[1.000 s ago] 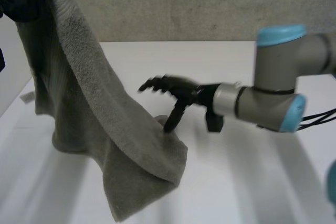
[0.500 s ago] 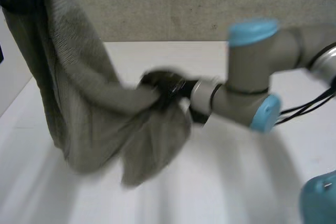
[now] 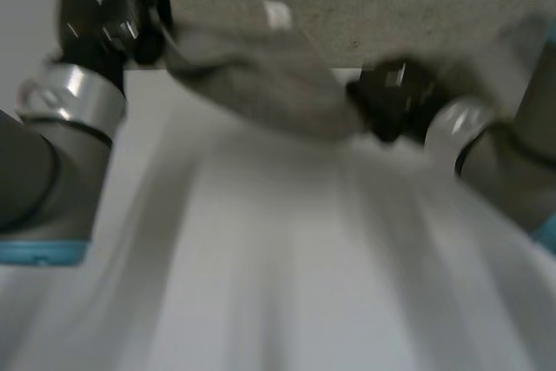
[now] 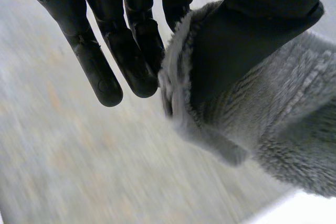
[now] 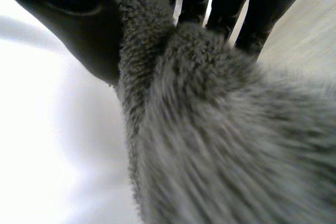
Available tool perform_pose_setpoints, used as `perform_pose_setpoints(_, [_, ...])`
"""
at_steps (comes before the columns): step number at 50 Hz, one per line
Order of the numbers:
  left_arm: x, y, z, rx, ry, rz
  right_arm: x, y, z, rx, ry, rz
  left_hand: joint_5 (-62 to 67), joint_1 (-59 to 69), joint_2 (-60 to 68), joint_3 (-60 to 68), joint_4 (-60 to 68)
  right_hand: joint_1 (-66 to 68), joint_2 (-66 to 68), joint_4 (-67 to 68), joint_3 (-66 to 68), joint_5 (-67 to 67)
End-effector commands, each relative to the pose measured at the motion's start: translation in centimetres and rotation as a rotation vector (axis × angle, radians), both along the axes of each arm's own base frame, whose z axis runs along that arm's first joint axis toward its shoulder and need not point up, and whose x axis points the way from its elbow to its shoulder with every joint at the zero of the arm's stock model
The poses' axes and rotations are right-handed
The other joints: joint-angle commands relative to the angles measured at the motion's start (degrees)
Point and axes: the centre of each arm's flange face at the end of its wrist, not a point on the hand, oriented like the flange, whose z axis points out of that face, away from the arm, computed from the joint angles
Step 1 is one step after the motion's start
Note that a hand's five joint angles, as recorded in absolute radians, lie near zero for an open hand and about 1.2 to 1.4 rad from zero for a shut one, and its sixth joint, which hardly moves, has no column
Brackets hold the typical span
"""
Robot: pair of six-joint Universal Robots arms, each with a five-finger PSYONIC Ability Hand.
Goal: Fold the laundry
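You had the fuzzy grey cloth towel [image 3: 261,84] strung in the air between both hands, above the white surface [image 3: 287,258]. Your left hand [image 4: 126,51] pinched one end between thumb and fingers; your right hand [image 5: 63,19] clamped the other end likewise.

- A white table [image 3: 287,284] lies brightly lit (its surface plain and smooth).
- Behind the table's far edge rises a speckled grey-beige wall [image 3: 417,6].
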Motion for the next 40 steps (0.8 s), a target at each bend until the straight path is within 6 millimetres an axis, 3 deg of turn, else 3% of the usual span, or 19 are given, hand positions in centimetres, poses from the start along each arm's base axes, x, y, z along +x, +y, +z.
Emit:
perform_pose_setpoints(1, [-0.2, -0.4, -9.4, 0.233, -0.114, -0.004, -1.6, 4.8, -11.5, 0.301, 0.244, 0.054, 11.22, 11.85, 10.27, 10.29, 10.2, -56.79, -56.75, -57.83, -57.05, -56.32])
perform_pose_setpoints(2, [-0.2, -0.4, -9.4, 0.234, -0.114, -0.004, -1.6, 4.8, -11.6, 0.302, 0.245, 0.054, 11.22, 11.85, 10.27, 10.29, 10.2, -56.79, -56.75, -57.83, -57.05, -56.32])
perform_pose_setpoints(4, [-0.1, -0.2, -11.3, 0.27, -0.137, -0.002, -1.5, 5.7, -12.5, 0.327, 0.276, 0.072, 11.22, 11.85, 10.27, 10.29, 10.2, -56.79, -56.75, -57.83, -57.05, -56.32])
perform_pose_setpoints(7, [0.2, -0.3, -11.7, 0.276, -0.139, 0.004, -1.7, 6.1, -12.5, 0.329, 0.281, 0.062, 11.22, 11.85, 10.27, 10.29, 10.2, -56.79, -56.75, -57.83, -57.05, -56.32])
perform_pose_setpoints(9, [0.4, -0.4, -11.5, 0.273, -0.136, 0.012, -1.6, 6.1, -10.5, 0.271, 0.239, 0.061, 11.22, 11.85, 10.27, 10.29, 10.2, -56.79, -56.75, -57.83, -57.05, -56.32])
perform_pose_setpoints(10, [0.6, -0.6, -11.3, 0.267, -0.131, 0.019, -1.6, 6.1, -10.4, 0.27, 0.239, 0.061, 11.22, 11.85, 10.27, 10.29, 10.2, -56.79, -56.75, -57.83, -57.05, -56.32])
perform_pose_setpoints(12, [0.9, -0.8, -10.8, 0.258, -0.125, 0.028, -1.6, 5.6, -7.9, 0.2, 0.181, 0.043, 11.22, 11.85, 10.27, 10.29, 10.2, -56.79, -56.75, -57.83, -57.05, -56.32])
perform_pose_setpoints(13, [1.2, -0.9, -10.2, 0.242, -0.116, 0.037, -1.6, 5.6, -7.9, 0.2, 0.18, 0.043, 11.22, 11.85, 10.27, 10.29, 10.2, -56.79, -56.75, -57.83, -57.05, -56.32])
perform_pose_setpoints(15, [1.4, -0.8, -9.4, 0.223, -0.106, 0.042, -2.5, 4.2, -6.0, 0.164, 0.114, -0.019, 11.22, 11.85, 10.27, 10.29, 10.2, -56.79, -56.75, -57.83, -57.05, -56.32])
perform_pose_setpoints(21, [1.8, 0.1, -7.6, 0.181, -0.085, 0.041, -4.3, 2.1, -3.7, 0.146, 0.008, -0.118, 11.22, 11.85, 10.27, 10.29, 10.2, -56.79, -56.75, -57.83, -57.05, -56.32])
perform_pose_setpoints(23, [2.0, 0.4, -7.2, 0.17, -0.08, 0.039, -6.0, 0.4, -2.8, 0.145, -0.039, -0.196, 11.22, 11.85, 10.27, 10.29, 10.2, -56.79, -56.75, -57.83, -57.05, -56.32])
perform_pose_setpoints(24, [2.1, 0.8, -6.8, 0.159, -0.075, 0.039, -6.0, 0.4, -2.8, 0.145, -0.04, -0.197, 11.22, 11.85, 10.27, 10.29, 10.2, -56.79, -56.75, -57.83, -57.05, -56.32])
perform_pose_setpoints(26, [2.3, 1.1, -6.3, 0.147, -0.069, 0.039, -7.8, -1.2, -2.5, 0.142, -0.051, -0.268, 11.22, 11.85, 10.27, 10.29, 10.2, -56.79, -56.75, -57.83, -57.05, -56.32])
perform_pose_setpoints(34, [2.9, 2.7, -5.0, 0.11, -0.057, 0.022, -10.7, -2.1, -3.3, 0.201, 0.022, -0.349, 11.22, 11.85, 10.27, 10.29, 10.2, -56.79, -56.75, -57.83, -57.05, -56.32])
perform_pose_setpoints(39, [2.8, 3.4, -5.2, 0.108, -0.068, -0.014, -11.1, -1.9, -4.3, 0.25, 0.075, -0.345, 11.22, 11.85, 10.27, 10.29, 10.2, -56.79, -56.75, -57.83, -57.05, -56.32])
perform_pose_setpoints(40, [2.8, 3.5, -5.4, 0.107, -0.07, -0.019, -11.0, -1.8, -5.3, 0.289, 0.099, -0.329, 11.22, 11.85, 10.27, 10.29, 10.2, -56.79, -56.75, -57.83, -57.05, -56.32])
